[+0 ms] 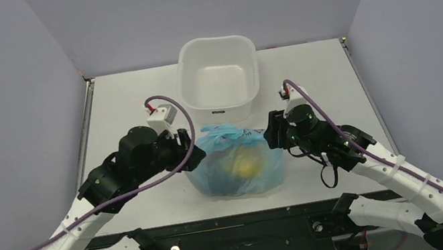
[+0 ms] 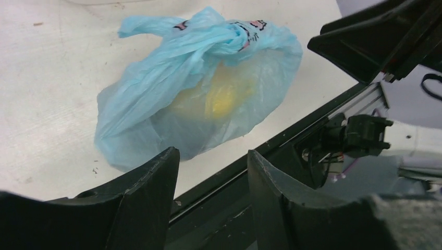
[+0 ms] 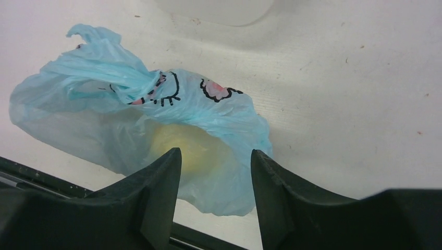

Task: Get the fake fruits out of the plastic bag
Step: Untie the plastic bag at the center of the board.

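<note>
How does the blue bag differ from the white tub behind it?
The plastic bag is light blue, crinkly, translucent; the tub is white, rigid, square. The plastic bag is bunched shut on top, a yellow fruit showing through; the tub is open, nothing visible inside. Both rest on the table, bag in front.
</note>
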Controlling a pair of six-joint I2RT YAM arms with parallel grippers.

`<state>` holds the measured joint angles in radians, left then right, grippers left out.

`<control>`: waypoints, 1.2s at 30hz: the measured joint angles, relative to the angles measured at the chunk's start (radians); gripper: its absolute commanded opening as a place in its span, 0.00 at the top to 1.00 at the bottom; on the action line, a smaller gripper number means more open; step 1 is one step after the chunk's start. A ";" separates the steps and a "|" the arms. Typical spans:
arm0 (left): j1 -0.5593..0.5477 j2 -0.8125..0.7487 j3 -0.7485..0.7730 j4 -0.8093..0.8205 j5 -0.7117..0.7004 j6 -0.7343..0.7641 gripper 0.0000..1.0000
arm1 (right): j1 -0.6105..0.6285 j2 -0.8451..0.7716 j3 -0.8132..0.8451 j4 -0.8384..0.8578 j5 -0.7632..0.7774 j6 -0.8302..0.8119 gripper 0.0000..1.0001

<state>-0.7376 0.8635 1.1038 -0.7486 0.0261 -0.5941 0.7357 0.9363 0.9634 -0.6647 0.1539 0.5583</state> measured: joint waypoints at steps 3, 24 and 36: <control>-0.141 0.111 0.093 -0.034 -0.103 0.063 0.49 | 0.056 -0.001 0.037 -0.021 0.068 0.013 0.51; -0.288 0.631 0.243 0.045 -0.528 0.366 0.46 | 0.171 -0.101 -0.159 0.080 0.140 0.200 0.56; -0.286 0.624 0.211 0.080 -0.496 0.308 1.00 | 0.202 -0.105 -0.185 0.243 0.129 0.349 0.54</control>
<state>-1.0237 1.4872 1.3144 -0.6685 -0.4698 -0.2859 0.9379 0.8318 0.7784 -0.4221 0.2829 0.9073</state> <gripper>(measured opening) 0.009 0.441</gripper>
